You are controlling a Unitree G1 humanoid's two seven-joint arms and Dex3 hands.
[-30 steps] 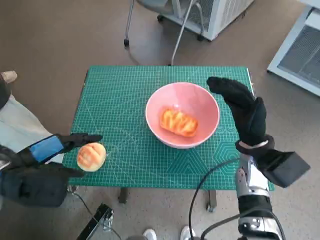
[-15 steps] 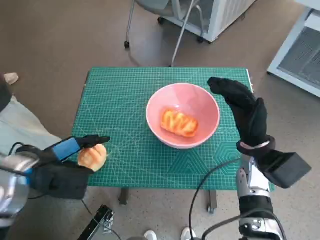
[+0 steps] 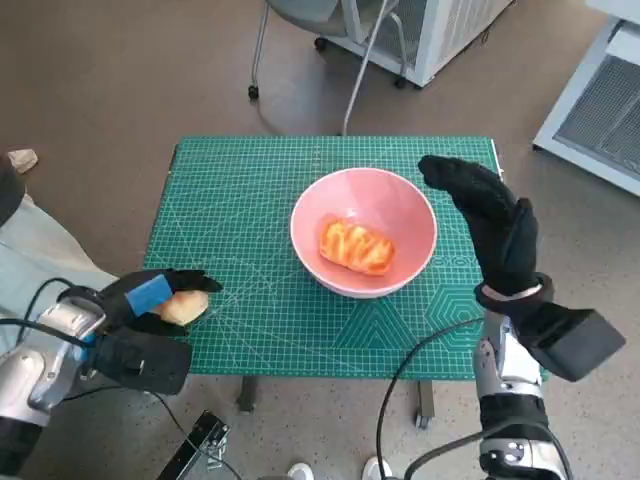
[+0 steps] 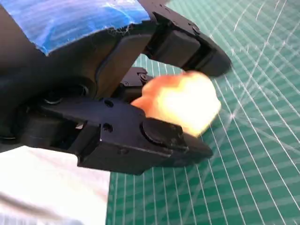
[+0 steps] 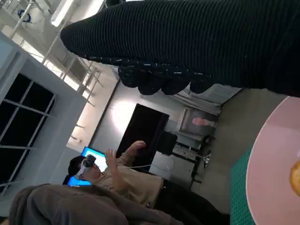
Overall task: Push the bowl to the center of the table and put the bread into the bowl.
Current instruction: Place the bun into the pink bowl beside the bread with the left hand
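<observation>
A pink bowl (image 3: 400, 208) sits near the middle of the green table (image 3: 250, 190), with an orange glazed bread (image 3: 357, 247) inside it. At the table's front left corner a round golden bread roll (image 3: 184, 307) lies between the fingers of my left hand (image 3: 150, 298). The left wrist view shows that hand's black fingers (image 4: 154, 136) closed around the bread roll (image 4: 183, 103). My gloved right hand (image 3: 490, 225) stands upright beside the bowl's right rim, fingers extended, holding nothing. The bowl's rim (image 5: 272, 164) shows in the right wrist view.
The table's left half is bare green mat (image 3: 220, 220). A chair's legs (image 3: 350, 60) and a white cabinet (image 3: 440, 30) stand beyond the far edge. A person's leg (image 3: 30, 250) is at the left. A person (image 5: 108, 173) with a headset sits in the right wrist view.
My left hand has lowered at the table's front left corner and its fingers have closed around the bread roll. The right hand and bowl have stayed in place.
</observation>
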